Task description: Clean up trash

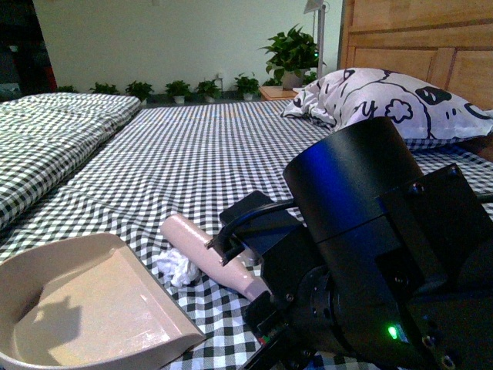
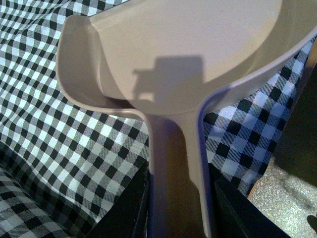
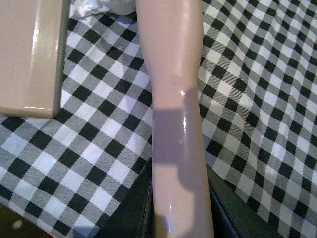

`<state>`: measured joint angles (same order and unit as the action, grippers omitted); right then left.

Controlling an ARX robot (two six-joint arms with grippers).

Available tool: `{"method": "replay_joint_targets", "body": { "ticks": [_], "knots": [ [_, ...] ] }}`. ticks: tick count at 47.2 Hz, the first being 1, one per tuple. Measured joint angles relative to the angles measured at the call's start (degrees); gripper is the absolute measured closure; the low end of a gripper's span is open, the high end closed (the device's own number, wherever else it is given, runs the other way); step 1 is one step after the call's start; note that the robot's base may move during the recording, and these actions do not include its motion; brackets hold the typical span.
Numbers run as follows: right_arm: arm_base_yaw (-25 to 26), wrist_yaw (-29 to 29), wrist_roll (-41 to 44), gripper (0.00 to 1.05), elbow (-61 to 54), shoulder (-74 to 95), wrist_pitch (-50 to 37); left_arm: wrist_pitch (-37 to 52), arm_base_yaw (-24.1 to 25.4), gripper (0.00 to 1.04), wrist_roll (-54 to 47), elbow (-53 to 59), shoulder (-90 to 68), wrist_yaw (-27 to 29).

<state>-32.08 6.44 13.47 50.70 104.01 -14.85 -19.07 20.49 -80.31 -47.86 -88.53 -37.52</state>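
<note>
The trash [image 1: 176, 267] is a small crumpled white wad on the checked bedsheet, between the dustpan's front edge and the brush. It also shows at the edge of the right wrist view [image 3: 101, 6]. The beige dustpan [image 1: 85, 308] lies at the lower left, its pan empty. My left gripper [image 2: 176, 208] is shut on the dustpan handle [image 2: 173, 163]. My right gripper [image 3: 181, 218] is shut on the pink brush handle [image 3: 176, 99]; the brush [image 1: 202, 245] lies low across the sheet just right of the wad. The dustpan's corner [image 3: 32, 54] is beside it.
The black-and-white checked sheet [image 1: 200, 154] covers the bed. A white pillow with black print [image 1: 385, 96] lies at the back right against a wooden headboard [image 1: 416, 38]. A folded checked quilt [image 1: 46, 131] lies at the left. Potted plants [image 1: 293, 54] stand behind.
</note>
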Motion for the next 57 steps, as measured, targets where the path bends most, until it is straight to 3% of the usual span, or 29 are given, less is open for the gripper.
{"method": "replay_joint_targets", "body": {
  "ticks": [6, 20, 29, 38, 57],
  "knots": [
    [-1.5, -2.7, -0.9, 0.84, -1.2, -2.2, 1.9, 0.0, 0.0, 0.76, 0.0, 0.0, 0.0, 0.0],
    [-4.0, -14.9, -5.0, 0.84, -2.9, -11.7, 12.9, 0.0, 0.0, 0.76, 0.0, 0.0, 0.0, 0.0],
    [-1.7, -16.8, -6.5, 0.84, -3.4, -14.8, 14.0, 0.0, 0.0, 0.76, -0.1, 0.0, 0.0, 0.0],
    [4.3, -13.0, -8.6, 0.84, -1.2, -15.1, 8.8, 0.0, 0.0, 0.76, -0.3, 0.0, 0.0, 0.0],
    [19.5, 5.0, -5.4, 0.84, -0.3, -5.0, -6.6, 0.0, 0.0, 0.76, -0.4, 0.0, 0.0, 0.0]
  ]
}}
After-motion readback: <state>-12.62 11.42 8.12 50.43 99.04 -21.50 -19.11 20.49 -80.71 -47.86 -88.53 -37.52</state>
